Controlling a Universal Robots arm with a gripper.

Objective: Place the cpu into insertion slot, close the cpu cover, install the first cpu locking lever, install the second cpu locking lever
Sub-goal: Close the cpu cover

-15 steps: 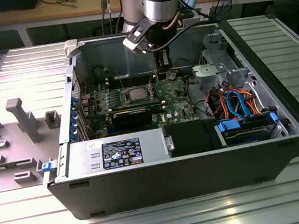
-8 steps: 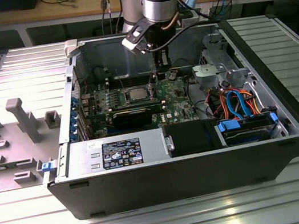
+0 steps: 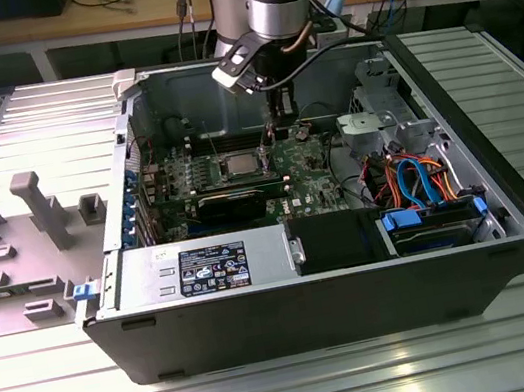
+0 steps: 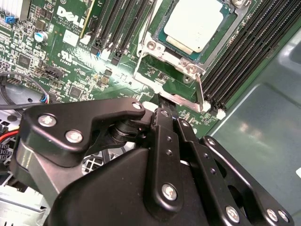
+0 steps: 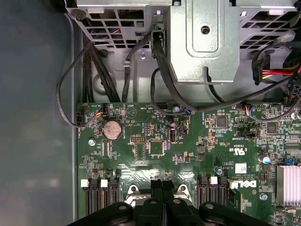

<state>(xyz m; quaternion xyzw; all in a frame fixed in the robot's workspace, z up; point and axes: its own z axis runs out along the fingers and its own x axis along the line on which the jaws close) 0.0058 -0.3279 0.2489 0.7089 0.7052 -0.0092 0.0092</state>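
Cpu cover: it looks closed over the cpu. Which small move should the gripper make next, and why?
Probably a short push on the locking lever: the cpu lies under the closed cpu cover, and the shut gripper stands close by that lever's end.

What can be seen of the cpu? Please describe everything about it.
The cpu is a flat square chip with a dull silver-grey metal top, rounded corners and a thin green border. It lies flat on the motherboard, and the silver cpu cover frames its metal top. The pincer is near the cover's corner, apart from the chip. In the exterior view the chip sits mid-board.
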